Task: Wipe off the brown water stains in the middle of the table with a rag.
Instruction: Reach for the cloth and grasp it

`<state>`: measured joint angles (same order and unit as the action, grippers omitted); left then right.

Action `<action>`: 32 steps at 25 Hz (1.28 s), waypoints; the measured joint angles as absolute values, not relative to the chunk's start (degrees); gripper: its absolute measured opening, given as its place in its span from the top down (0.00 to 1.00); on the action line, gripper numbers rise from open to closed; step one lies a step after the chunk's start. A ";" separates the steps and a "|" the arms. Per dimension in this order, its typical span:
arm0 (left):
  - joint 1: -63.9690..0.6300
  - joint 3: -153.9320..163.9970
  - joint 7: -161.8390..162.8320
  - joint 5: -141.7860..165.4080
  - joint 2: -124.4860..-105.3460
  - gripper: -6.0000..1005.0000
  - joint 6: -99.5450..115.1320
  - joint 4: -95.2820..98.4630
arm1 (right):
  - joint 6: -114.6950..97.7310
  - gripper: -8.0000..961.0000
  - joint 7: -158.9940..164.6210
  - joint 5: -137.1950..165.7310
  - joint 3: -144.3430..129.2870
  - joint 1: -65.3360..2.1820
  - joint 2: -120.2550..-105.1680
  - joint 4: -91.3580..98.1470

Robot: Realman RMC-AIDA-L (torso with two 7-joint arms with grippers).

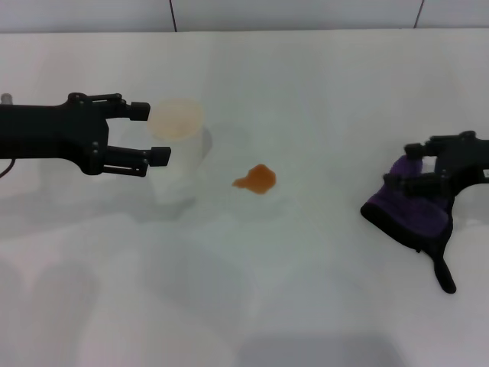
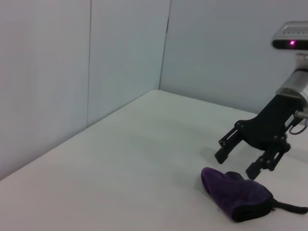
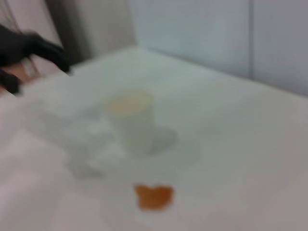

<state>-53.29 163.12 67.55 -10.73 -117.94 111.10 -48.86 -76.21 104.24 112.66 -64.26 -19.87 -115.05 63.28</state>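
The table (image 1: 321,306) runs bare and wide around the stain (image 1: 256,180) at its middle, with a wall along the far edge. The rag (image 1: 412,206) lies near the right edge, well apart from the stain. The right gripper (image 1: 407,164) sits spread over the rag. The left gripper (image 1: 149,134), spread, hovers beside the cup (image 1: 177,149).

The brown water stains (image 1: 257,180) are sitting as one small orange-brown blotch with a little tail, near the middle of the white table (image 1: 321,92). The rag (image 1: 412,210), dark purple with black edging, is lying crumpled at the table's right side, its black strap trailing toward the front edge.
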 joint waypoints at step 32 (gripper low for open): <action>-53.61 163.12 68.14 -11.55 -118.75 0.12 110.86 -48.80 | -78.64 0.24 123.43 132.34 -73.66 -23.05 -115.23 73.87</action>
